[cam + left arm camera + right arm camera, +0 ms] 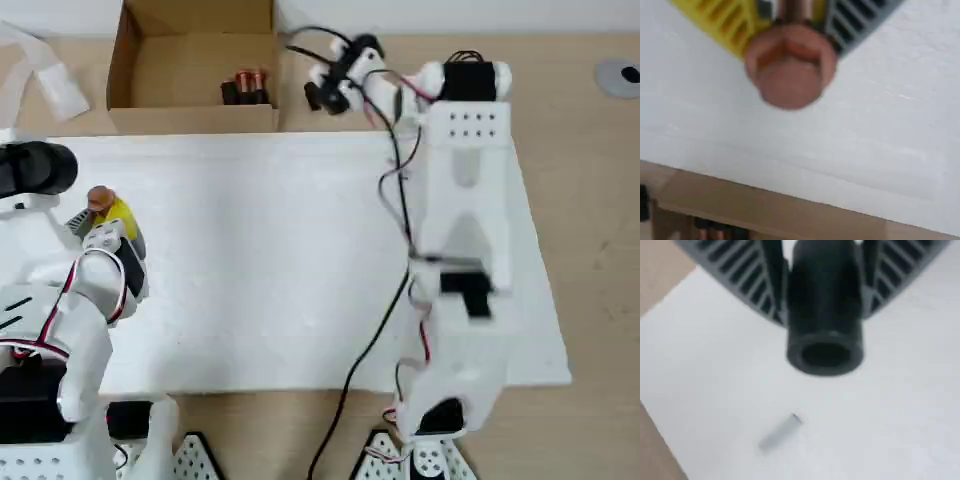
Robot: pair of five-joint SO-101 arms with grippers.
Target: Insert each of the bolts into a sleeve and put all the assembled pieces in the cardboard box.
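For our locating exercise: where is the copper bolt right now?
In the high view the copper bolt sits clamped in the left hand over the left side of the white foam sheet.

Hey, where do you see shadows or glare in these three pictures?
High view: soft, even light, no glare on the white board; a thin dark shadow lines its edge on the table. Left wrist view: the bolt throws no distinct shadow. Right wrist view: the sleeve is dark inside its bore.

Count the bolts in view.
3. One bolt is in the left gripper; another and a third lie side by side in the box. Others may be hidden.
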